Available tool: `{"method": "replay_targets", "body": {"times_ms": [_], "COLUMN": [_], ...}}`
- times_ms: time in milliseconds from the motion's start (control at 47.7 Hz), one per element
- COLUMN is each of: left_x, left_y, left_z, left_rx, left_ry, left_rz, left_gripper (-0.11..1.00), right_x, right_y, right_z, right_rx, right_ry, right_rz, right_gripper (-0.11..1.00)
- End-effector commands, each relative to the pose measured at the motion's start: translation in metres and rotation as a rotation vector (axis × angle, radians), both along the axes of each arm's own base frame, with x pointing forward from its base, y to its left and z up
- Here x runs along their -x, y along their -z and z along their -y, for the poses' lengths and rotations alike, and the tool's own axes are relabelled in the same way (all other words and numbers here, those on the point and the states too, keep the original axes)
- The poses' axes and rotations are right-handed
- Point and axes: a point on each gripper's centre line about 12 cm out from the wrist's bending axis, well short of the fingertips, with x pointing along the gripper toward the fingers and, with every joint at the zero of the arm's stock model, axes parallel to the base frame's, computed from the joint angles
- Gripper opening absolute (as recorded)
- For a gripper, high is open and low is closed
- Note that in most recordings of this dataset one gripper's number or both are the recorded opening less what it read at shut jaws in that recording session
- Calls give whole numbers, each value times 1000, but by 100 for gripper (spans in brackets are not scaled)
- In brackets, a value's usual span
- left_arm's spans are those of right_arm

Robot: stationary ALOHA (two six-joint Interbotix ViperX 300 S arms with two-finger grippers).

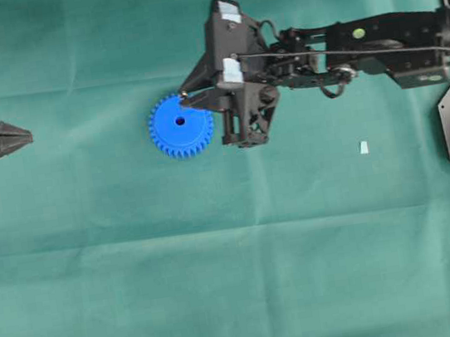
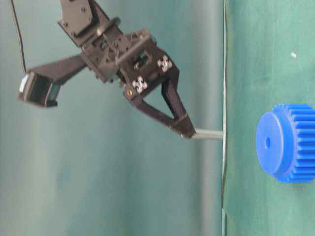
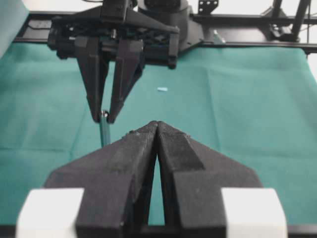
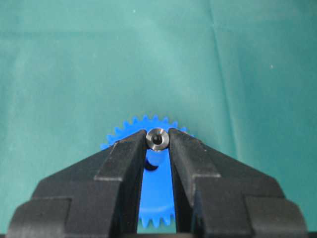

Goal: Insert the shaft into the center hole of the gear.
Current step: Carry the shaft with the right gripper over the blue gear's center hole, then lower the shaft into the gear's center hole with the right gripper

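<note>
Green cloth (image 1: 98, 278): one gear (image 1: 176, 130), one shaft (image 4: 158, 139) clamped in right pincer (image 4: 158, 145); left pincer (image 3: 157, 130) together.

Gear (image 4: 157, 191): bright blue plastic, smooth, slight sheen on the hub. Shaft (image 4: 158, 139): silvery-grey metal, polished end face. Surface (image 1: 221, 261): green cloth, matt, lightly creased. Right gripper (image 4: 158, 144): jaws of black matt plastic with a finely grained face.
</note>
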Motion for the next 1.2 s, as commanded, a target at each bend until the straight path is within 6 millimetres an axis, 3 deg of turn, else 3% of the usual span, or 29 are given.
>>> {"method": "replay_targets", "body": {"times_ms": [0,315,776,1007,1174], "left_x": [-2,-2,-2,-2,-2], "left_y": [-10,-10,-10,-9,-10], "left_z": [0,0,0,0,0], "left_rx": [-3,-2,-2,-3,-3], "left_ry": [-1,-1,-1,-1,-1], "left_rz": [26,25,25,21,23], "left_gripper": [0,0,0,0,0], "right_x": [-6,-7,-19,-20,-18], "right_y": [-15,-9,44,40,23], "right_z": [0,1,3,4,4], "right_rx": [8,3,-40,-38,-31], "right_ry": [-2,1,35,37,36], "right_rz": [41,32,-35,-20,21], "right_gripper": [20,20,20,20,20]}}
